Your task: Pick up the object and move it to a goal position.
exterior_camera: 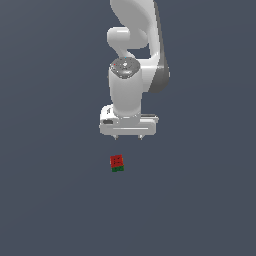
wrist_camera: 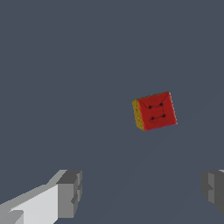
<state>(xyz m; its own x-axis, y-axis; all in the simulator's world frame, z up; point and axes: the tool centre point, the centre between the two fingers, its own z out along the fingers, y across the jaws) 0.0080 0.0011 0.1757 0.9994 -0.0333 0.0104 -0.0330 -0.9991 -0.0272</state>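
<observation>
In the exterior view the small cube (exterior_camera: 117, 163) lies on the plain dark grey floor (exterior_camera: 45, 200), red face up and green face toward the camera, below the white gripper (exterior_camera: 128, 136) and slightly toward the exterior view's left of its middle, clearly apart from it. The gripper's fingers (wrist_camera: 70, 192) are spread wide and hold nothing. In the wrist view the cube shows small dark dots on its red face and a yellow side; no writing is readable.

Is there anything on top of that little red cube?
No, nothing sits on the cube. Its red top face with dark dots shows fully in the wrist view. The open pincer is apart from it. Its underside is hidden.
</observation>
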